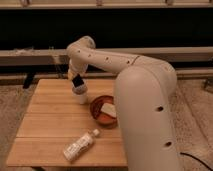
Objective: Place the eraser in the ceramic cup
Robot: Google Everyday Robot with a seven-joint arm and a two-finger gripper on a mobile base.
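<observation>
The white ceramic cup (81, 96) stands upright on the wooden table (47, 120), near its back middle. My gripper (78, 85) hangs directly above the cup's mouth, at the end of the white arm that reaches in from the right. It is shut on the eraser (78, 81), a small black block held just above the cup's rim. The gripper hides the inside of the cup.
A red-brown bowl (98, 116) with a white block (109, 110) in it sits just right of the cup. A clear plastic bottle (79, 146) lies on its side near the table's front edge. My large white arm body (147, 120) covers the table's right side.
</observation>
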